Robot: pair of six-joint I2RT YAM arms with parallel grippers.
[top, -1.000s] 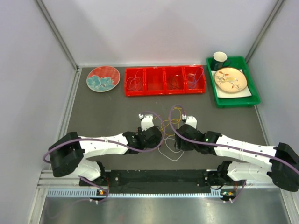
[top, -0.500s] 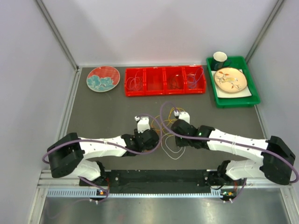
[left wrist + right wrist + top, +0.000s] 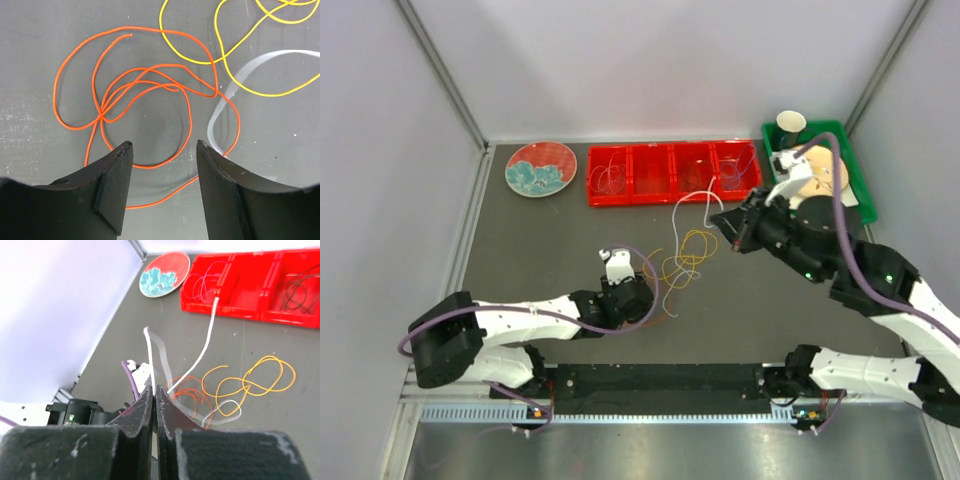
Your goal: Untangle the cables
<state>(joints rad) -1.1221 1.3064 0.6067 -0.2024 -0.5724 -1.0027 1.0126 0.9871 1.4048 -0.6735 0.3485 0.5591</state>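
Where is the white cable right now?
Top view, right of centre: the white cable hangs from the shut right gripper, just on the near side of the red compartment tray and above the yellow cable.

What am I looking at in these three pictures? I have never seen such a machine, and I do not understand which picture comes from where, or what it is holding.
These are two robot arms bolted to a table, each ending in a two-finger gripper. The wide picture comes from a fixed camera above and behind them; the other two come from cameras on the wrists, so each shows its own fingers. On the grey table lie thin cables: an orange cable and a yellow cable. At the back stand a red tray with compartments holding more cables, a patterned plate, and a green tray. The right gripper is up in the air, shut on a white cable, which hangs down to the pile. The left gripper is open above the orange cable and holds nothing.
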